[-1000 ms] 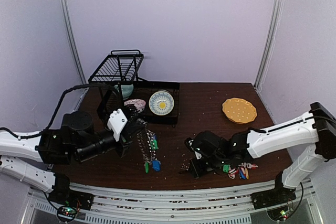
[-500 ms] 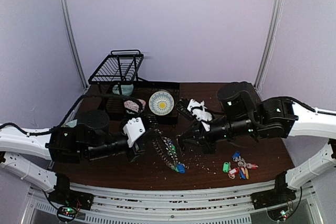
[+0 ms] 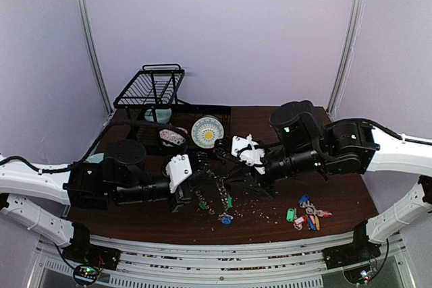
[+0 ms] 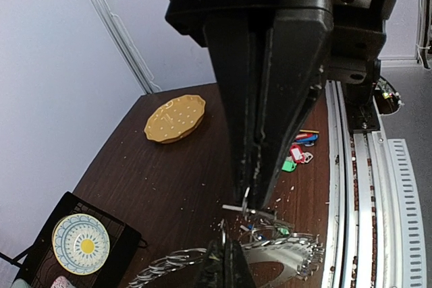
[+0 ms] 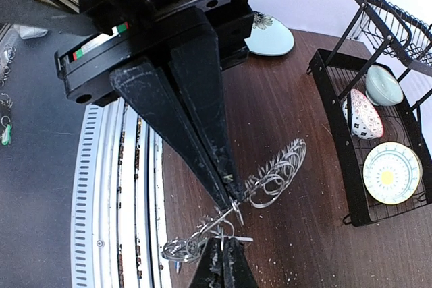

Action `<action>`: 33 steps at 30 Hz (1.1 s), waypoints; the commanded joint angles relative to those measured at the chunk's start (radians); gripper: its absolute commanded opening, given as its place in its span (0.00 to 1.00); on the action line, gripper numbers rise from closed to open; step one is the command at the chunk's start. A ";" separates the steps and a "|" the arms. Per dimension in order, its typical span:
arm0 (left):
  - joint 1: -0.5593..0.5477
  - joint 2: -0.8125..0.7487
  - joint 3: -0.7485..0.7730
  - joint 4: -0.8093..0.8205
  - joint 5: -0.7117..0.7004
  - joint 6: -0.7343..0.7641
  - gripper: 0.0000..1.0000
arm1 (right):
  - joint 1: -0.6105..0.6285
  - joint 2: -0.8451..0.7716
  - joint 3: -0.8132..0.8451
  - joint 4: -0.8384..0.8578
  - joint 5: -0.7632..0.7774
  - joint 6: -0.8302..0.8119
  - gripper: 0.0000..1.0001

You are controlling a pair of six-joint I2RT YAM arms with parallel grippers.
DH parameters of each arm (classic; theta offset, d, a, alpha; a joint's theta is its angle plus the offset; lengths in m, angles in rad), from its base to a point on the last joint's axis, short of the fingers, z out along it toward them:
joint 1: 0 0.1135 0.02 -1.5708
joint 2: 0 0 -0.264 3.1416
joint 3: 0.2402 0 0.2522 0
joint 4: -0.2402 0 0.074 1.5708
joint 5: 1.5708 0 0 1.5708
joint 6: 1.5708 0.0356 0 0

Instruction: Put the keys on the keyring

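The keyring [image 3: 217,197] hangs tilted above the table's front middle, between my two grippers. It is a loose chain of small silver rings [image 5: 277,170], with blue and green tags dangling below. My left gripper [image 3: 200,190] is shut on one silver ring of it. My right gripper [image 3: 228,181] comes in from the right, tip to tip with the left. It is shut on a small silver key [image 4: 237,208] of the keys, which shows just above its own fingertips in the right wrist view [image 5: 239,239]. The key touches the rings.
A cluster of coloured tagged keys [image 3: 307,217] lies at the front right. An orange plate [image 3: 308,141] sits back right. A black tray [image 3: 226,141] holds a yellow-patterned plate [image 3: 207,131] and bowls, with a wire rack [image 3: 152,85] behind. Crumbs litter the tabletop.
My right arm has risen from the table's front and swung left to meet the left gripper. The left gripper has carried the keyring right and lower, toward the middle.
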 commanded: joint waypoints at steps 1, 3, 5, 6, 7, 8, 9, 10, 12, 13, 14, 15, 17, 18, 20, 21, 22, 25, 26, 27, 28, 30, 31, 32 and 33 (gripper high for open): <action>0.004 -0.003 0.031 0.120 0.036 -0.005 0.00 | 0.001 0.001 0.010 0.030 -0.002 -0.041 0.00; 0.004 -0.003 0.031 0.121 0.035 -0.010 0.00 | -0.001 0.000 0.001 0.047 0.001 -0.036 0.00; 0.004 -0.003 0.029 0.121 0.038 -0.011 0.00 | -0.004 0.000 -0.001 0.060 -0.001 -0.026 0.00; 0.004 -0.003 0.028 0.120 0.041 -0.009 0.00 | -0.007 0.001 0.001 0.064 -0.004 -0.020 0.00; 0.004 -0.003 0.027 0.118 0.043 -0.007 0.00 | -0.009 0.003 0.004 0.067 -0.010 -0.014 0.00; 0.004 -0.005 0.027 0.117 0.045 -0.003 0.00 | -0.013 0.005 0.006 0.070 -0.014 -0.008 0.00; 0.004 -0.007 0.027 0.115 0.049 0.002 0.00 | -0.015 0.009 0.010 0.069 -0.014 -0.002 0.00; 0.004 -0.009 0.027 0.115 0.055 0.010 0.00 | -0.020 0.012 0.013 0.068 -0.015 0.005 0.00; 0.004 -0.018 0.020 0.122 0.061 0.020 0.00 | -0.026 0.020 0.014 0.062 -0.016 0.012 0.00; 0.004 -0.024 0.013 0.130 0.060 0.022 0.00 | -0.029 0.023 0.015 0.058 -0.016 0.014 0.00; 0.004 -0.028 0.008 0.138 0.062 0.025 0.00 | -0.033 0.025 0.013 0.057 -0.015 0.020 0.00; 0.004 -0.033 0.000 0.148 0.069 0.030 0.00 | -0.036 0.025 0.011 0.061 -0.014 0.026 0.00; 0.004 -0.038 -0.010 0.161 0.087 0.037 0.00 | -0.042 0.026 0.007 0.065 -0.015 0.035 0.00; 0.004 -0.038 -0.014 0.169 0.087 0.038 0.00 | -0.043 0.026 0.007 0.065 -0.022 0.038 0.00; 0.004 -0.039 -0.016 0.171 0.091 0.043 0.00 | -0.048 0.027 0.005 0.066 -0.023 0.046 0.00; 0.004 -0.038 -0.016 0.169 0.100 0.050 0.00 | -0.051 0.029 0.005 0.065 -0.021 0.052 0.00; 0.003 -0.041 -0.019 0.169 0.105 0.055 0.00 | -0.057 0.030 0.007 0.062 -0.020 0.058 0.00; -0.004 -0.051 -0.036 0.176 0.118 0.093 0.00 | -0.074 0.032 0.004 0.057 -0.032 0.078 0.00; -0.007 -0.056 -0.044 0.182 0.118 0.110 0.00 | -0.079 0.034 0.005 0.057 -0.039 0.081 0.00; -0.009 -0.059 -0.051 0.187 0.119 0.122 0.00 | -0.079 0.038 0.005 0.053 -0.043 0.083 0.00; -0.011 -0.062 -0.058 0.190 0.126 0.134 0.00 | -0.080 0.044 0.009 0.042 -0.045 0.084 0.00; -0.015 -0.068 -0.068 0.190 0.145 0.155 0.00 | -0.084 0.054 0.016 0.029 -0.042 0.086 0.00; -0.018 -0.072 -0.074 0.191 0.149 0.167 0.00 | -0.086 0.055 0.015 0.027 -0.042 0.087 0.00; -0.019 -0.076 -0.078 0.191 0.147 0.175 0.00 | -0.089 0.052 0.012 0.028 -0.046 0.087 0.00; -0.019 -0.079 -0.081 0.190 0.146 0.180 0.00 | -0.091 0.050 0.009 0.031 -0.053 0.088 0.00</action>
